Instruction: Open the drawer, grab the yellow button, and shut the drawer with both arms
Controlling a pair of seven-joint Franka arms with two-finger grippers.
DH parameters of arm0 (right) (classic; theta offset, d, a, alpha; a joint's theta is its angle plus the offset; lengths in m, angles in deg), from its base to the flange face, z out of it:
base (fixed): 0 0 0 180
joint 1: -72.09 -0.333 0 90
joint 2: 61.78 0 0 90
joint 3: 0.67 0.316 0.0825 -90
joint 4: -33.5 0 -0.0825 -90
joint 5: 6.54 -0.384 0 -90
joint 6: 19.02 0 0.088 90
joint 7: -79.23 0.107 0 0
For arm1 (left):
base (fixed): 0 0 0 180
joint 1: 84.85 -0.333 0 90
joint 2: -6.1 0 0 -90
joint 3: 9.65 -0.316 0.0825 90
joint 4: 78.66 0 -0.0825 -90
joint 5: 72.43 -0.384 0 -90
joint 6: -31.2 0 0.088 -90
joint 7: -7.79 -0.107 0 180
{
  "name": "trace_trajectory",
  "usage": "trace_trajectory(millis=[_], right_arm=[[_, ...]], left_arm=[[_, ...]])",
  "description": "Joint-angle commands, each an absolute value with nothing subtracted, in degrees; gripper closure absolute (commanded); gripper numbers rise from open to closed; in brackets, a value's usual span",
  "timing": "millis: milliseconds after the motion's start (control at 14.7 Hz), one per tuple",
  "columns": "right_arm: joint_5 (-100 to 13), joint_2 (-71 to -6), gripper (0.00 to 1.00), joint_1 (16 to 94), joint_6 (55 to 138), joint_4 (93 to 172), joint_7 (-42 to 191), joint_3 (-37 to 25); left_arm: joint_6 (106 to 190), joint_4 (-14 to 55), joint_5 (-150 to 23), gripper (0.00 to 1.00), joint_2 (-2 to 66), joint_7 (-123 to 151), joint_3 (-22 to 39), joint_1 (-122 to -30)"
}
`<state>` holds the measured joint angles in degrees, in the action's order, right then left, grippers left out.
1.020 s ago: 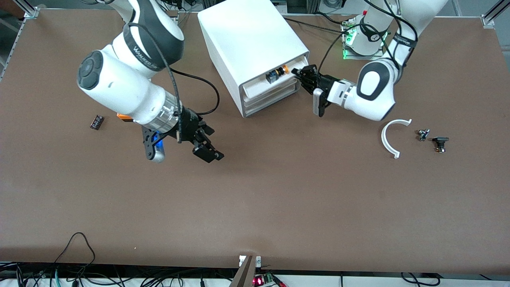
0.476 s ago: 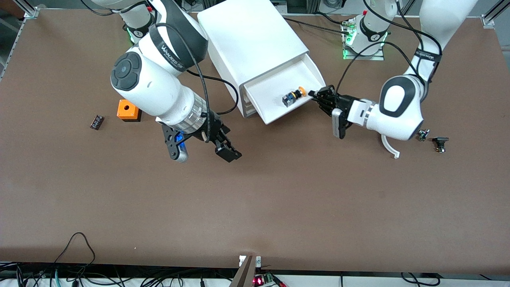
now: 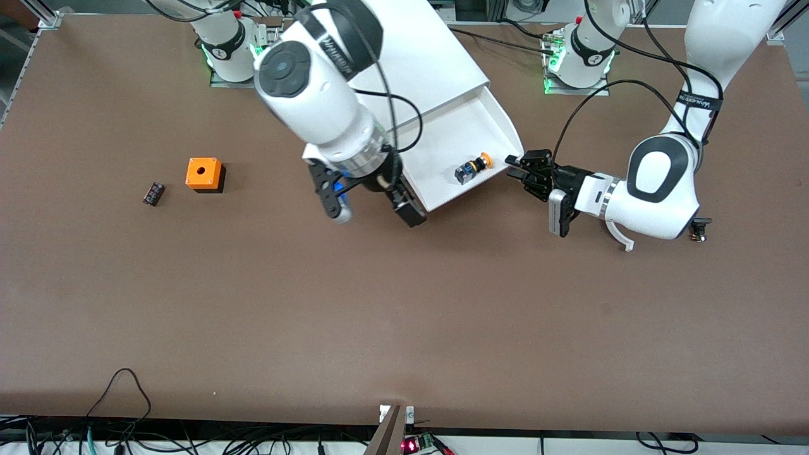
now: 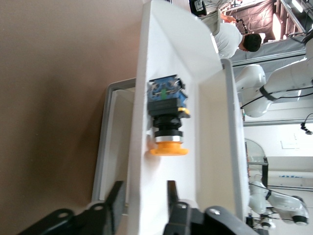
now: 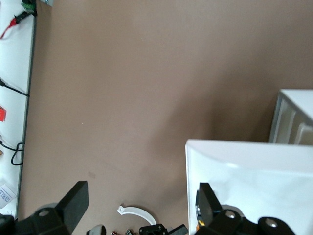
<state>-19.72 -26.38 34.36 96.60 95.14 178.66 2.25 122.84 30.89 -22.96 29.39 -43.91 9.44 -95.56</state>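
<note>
The top drawer (image 3: pixel 442 142) stands pulled far out of the white cabinet (image 3: pixel 417 57). The button (image 3: pixel 473 169) lies on its side in the drawer near the front wall, orange-red cap toward the left gripper; it also shows in the left wrist view (image 4: pixel 167 122). My left gripper (image 3: pixel 515 165) straddles the drawer's front wall at the corner toward the left arm's end, one finger (image 4: pixel 116 198) outside and one inside, opening to let go of the wall (image 4: pixel 142 161). My right gripper (image 3: pixel 402 201) is open and empty (image 5: pixel 142 203), beside the drawer's corner (image 5: pixel 234 166) toward the right arm's end.
An orange cube with a hole (image 3: pixel 203 174) and a small black part (image 3: pixel 153 193) lie toward the right arm's end. A white curved piece (image 3: pixel 622 241) and small black parts (image 3: pixel 698 227) lie by the left arm's elbow. The two lower drawers (image 5: pixel 293 125) are shut.
The left gripper has drawn the drawer out, button riding along. The right arm has swung from over the bare table to the drawer's corner, uncovering the orange cube.
</note>
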Motion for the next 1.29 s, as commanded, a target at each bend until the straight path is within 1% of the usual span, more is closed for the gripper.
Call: trace_trajectory(millis=[0, 272, 544, 748, 1020, 1088, 1156, 1224], right_arm=[[-16.2, -23.3, 0.00, 30.9, 98.4, 91.9, 183.0, 1.6], [-10.0, -21.0, 0.00, 26.2, 98.4, 92.2, 186.8, 1.8], [-9.3, -18.9, 0.00, 23.5, 98.1, 93.1, 188.4, 1.7], [-8.7, -18.5, 0.00, 22.5, 98.3, 94.3, 188.7, 1.8], [-8.7, -17.1, 0.01, 22.0, 98.7, 94.3, 189.8, 1.8], [-8.7, -17.0, 0.04, 21.6, 98.9, 94.3, 189.8, 1.8], [-8.7, -17.0, 0.13, 21.6, 98.9, 94.3, 189.9, 1.8], [-8.7, -17.0, 0.27, 21.5, 98.9, 94.3, 189.7, 1.8]], left_arm=[[117.5, 25.7, -26.7, 0.00, 29.4, -36.8, 9.3, -95.9], [109.8, 14.9, -36.0, 0.00, 29.4, -22.1, 9.2, -95.8], [104.9, 7.3, -42.9, 0.00, 28.8, -10.9, 9.2, -95.8], [101.1, 1.0, -48.2, 0.00, 28.5, -0.9, 10.3, -95.0], [96.8, -6.1, -55.3, 0.00, 27.5, 7.4, 10.5, -91.9], [95.6, -7.7, -58.5, 0.00, 26.9, 9.0, 10.5, -90.4], [94.2, -9.3, -62.4, 0.00, 26.8, 9.4, 10.5, -89.2], [93.4, -10.6, -65.5, 0.00, 26.8, 9.3, 10.5, -88.1]])
